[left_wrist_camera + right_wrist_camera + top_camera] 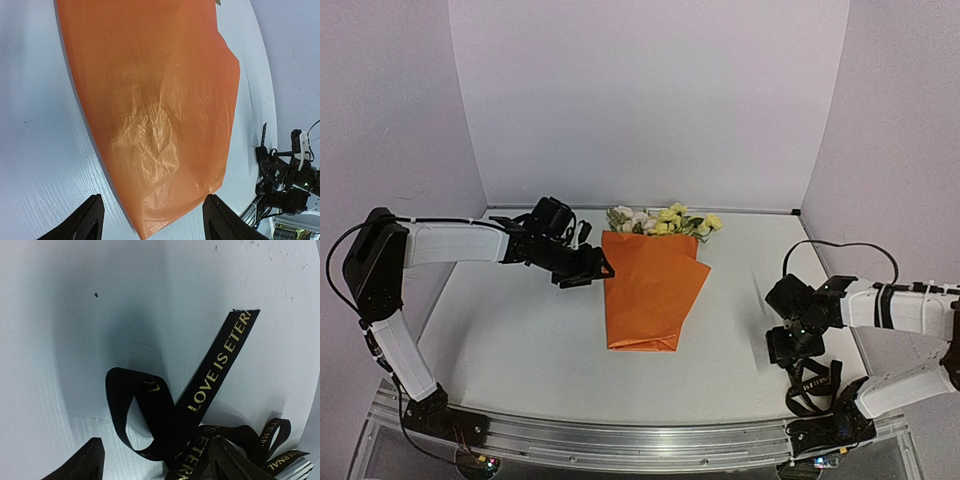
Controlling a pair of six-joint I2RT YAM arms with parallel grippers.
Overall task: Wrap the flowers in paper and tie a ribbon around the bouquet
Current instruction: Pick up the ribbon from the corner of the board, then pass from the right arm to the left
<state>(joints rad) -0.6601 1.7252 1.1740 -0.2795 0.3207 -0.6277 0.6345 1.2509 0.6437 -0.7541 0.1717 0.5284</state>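
Note:
The orange paper (650, 290) lies folded into a cone at mid-table. The flowers (660, 221), yellow and cream, stick out of its far wide end. My left gripper (594, 270) hovers at the cone's left edge. In the left wrist view the paper (160, 100) fills the middle of the frame, and the left gripper (152, 222) is open, its fingers either side of one of the paper's ends without clamping it. The black ribbon (210, 385) with gold lettering lies looped on the table under my right gripper (157, 465), which is open. From above, the ribbon (812, 385) is bunched beside the right gripper (790, 348).
Pale walls close in the table at the back and both sides. A metal rail (620, 436) runs along the near edge between the arm bases. The right arm's black cable (840, 245) arcs over the table's right side.

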